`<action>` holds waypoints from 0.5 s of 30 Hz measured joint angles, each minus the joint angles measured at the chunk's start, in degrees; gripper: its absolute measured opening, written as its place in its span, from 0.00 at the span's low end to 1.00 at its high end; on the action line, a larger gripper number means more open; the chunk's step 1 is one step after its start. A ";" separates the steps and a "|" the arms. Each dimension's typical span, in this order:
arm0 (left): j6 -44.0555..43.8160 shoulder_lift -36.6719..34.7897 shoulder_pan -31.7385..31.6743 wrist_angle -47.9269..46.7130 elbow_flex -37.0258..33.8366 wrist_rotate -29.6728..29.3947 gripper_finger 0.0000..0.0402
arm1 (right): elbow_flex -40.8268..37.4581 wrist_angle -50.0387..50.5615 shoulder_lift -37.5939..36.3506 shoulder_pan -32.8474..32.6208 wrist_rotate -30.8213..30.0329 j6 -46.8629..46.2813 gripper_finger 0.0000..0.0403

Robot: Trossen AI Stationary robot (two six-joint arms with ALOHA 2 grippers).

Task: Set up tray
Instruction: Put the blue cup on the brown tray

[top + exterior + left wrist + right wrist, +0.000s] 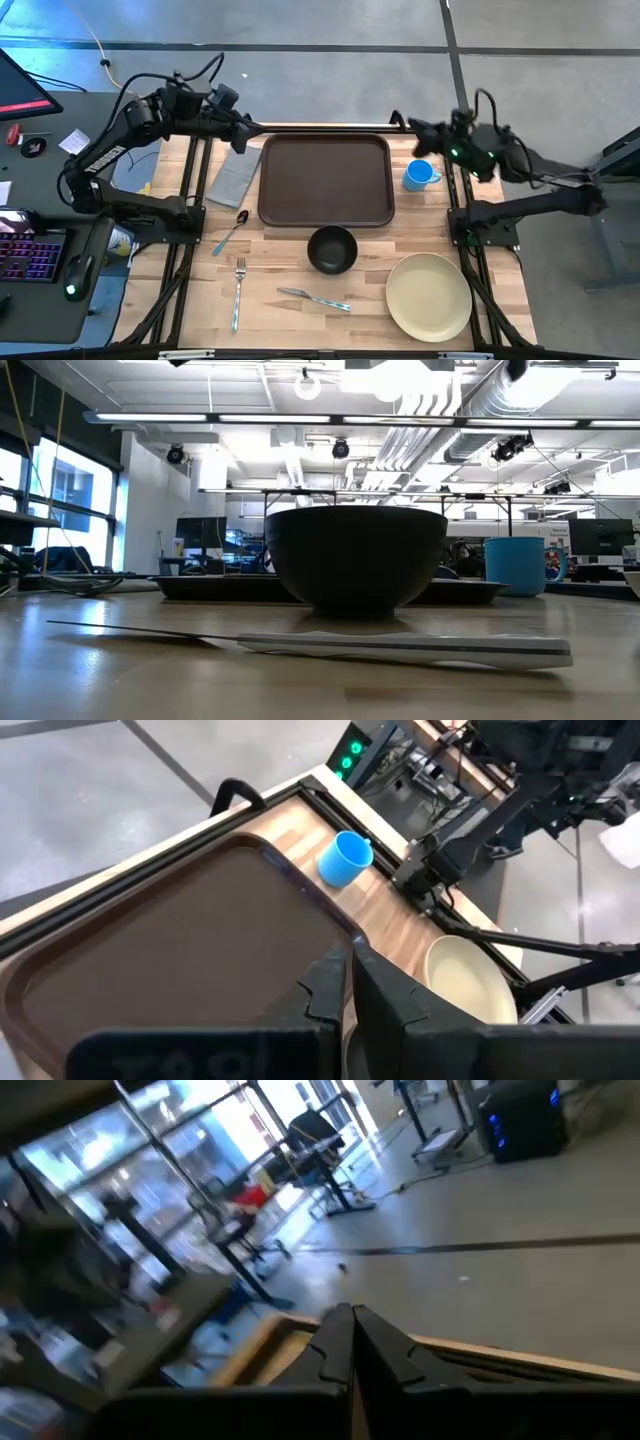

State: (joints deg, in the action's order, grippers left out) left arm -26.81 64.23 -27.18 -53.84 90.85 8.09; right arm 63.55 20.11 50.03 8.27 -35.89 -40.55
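Wooden slats are making up the surface (360,320), and it is carrying everything the setup needs. The dark brown tray (326,180) is lying empty at the upper centre of the high view, its long axis running left to right across the frame. Below it and to the right, the beige plate (429,296) is sitting at the lower right; the black bowl (332,249) is resting just under the tray's lower rim. The grey napkin (236,176) is lying just beside the tray's left edge, and the blue cup (420,175) is standing just off its right edge. Smaller still, the knife (314,298), fork (239,292) and spoon (231,231) are lying at the lower left.

The left hand (243,133) is hovering at the tray's upper left corner, above the napkin's top end, its fingers nearly together with only a slim gap and nothing between them. The right hand (418,130) is moving quickly at the upper right, beyond the tray's right corner near the cup, its fingers pressed together and empty.

Judging from this, the tray is spreading rightward and downward from the left hand, which looks slightly the nearer; the napkin is lying almost beneath it.
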 joint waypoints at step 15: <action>2.56 -8.25 -0.20 -0.31 -0.02 -0.03 0.14 | 4.50 -28.76 8.92 1.91 2.19 0.52 0.00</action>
State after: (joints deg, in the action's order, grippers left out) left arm -24.25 55.98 -27.38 -54.15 90.83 8.06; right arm 68.05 -8.66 58.96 10.17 -33.70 -40.03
